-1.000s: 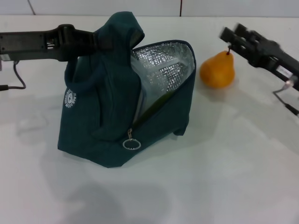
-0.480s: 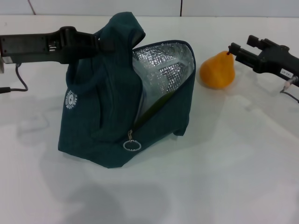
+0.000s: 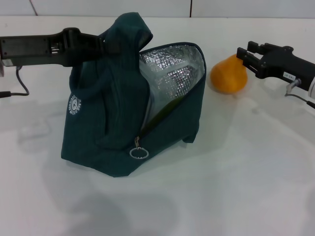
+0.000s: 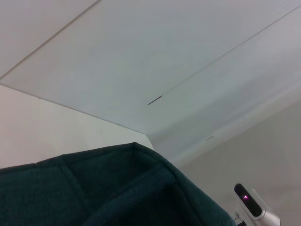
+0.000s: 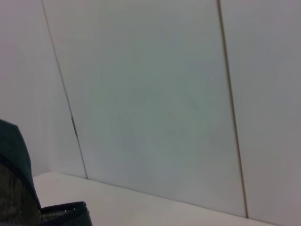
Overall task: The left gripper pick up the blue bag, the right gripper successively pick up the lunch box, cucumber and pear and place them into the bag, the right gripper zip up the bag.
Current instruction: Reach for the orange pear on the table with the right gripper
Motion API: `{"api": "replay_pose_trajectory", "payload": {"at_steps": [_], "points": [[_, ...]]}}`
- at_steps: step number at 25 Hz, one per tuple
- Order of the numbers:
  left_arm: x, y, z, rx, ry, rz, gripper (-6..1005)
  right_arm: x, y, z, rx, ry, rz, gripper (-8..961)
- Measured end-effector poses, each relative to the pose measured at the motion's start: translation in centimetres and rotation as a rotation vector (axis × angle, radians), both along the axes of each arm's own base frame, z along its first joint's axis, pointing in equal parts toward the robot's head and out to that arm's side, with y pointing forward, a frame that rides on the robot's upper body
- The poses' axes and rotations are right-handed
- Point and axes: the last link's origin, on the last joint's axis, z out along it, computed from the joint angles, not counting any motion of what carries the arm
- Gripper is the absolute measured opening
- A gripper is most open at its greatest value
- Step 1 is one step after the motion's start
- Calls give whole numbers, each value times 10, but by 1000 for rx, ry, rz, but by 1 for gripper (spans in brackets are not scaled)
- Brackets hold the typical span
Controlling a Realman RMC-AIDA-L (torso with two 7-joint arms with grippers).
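Counter [image 3: 236, 187]: white, carrying the bag at left-centre and the pear to the right, toward the far side.

Blue bag [image 3: 98, 123]: stands with its mouth open toward the right, silver lining showing. Its top handle is pulled up and to the left by the left tool. The ring zipper pull [image 3: 139, 153] hangs at the near lower end of the opening, so the zip is undone.

Left tool [image 3: 106, 45]: reaches in from the left at the far side and is clamped on the bag's raised fabric at the top. Its fingertips are buried in the cloth.

Right tool [image 3: 246, 55]: comes in from the right, its tip at the pear's top on the right side. Fingers stand a little apart around the stem end. I cannot tell whether they press on the fruit yet.

Lunch box [image 3: 150, 96]: a pale clear shape inside the bag, judged to be the box, already packed.

Pear [image 3: 228, 74]: yellow-orange, resting on the counter just right of the bag's open mouth.

Cucumber [image 3: 165, 110]: a green sliver at the lower edge of the opening, inside the bag.

Progress: bag held open; box and cucumber appear to be in. Left: grasp the pear, put it in, then zip up.
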Motion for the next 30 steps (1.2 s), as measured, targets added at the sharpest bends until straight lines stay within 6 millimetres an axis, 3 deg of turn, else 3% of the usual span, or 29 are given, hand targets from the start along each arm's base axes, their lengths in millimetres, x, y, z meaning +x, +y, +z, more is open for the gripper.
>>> {"api": "replay_pose_trajectory", "payload": {"at_steps": [1, 12, 22, 30], "points": [[0, 0, 0, 0, 1, -1, 95, -1, 0, -1, 3, -7, 8, 356], [0, 0, -1, -3, 2, -2, 96, -2, 2, -2, 9, -25, 11, 132], [0, 0, -1, -2, 2, -2, 98, -1, 2, -1, 12, -23, 9, 32], [0, 0, 0, -1, 4, -1, 99, 0, 2, 8, 42, 17, 17, 20]]}}
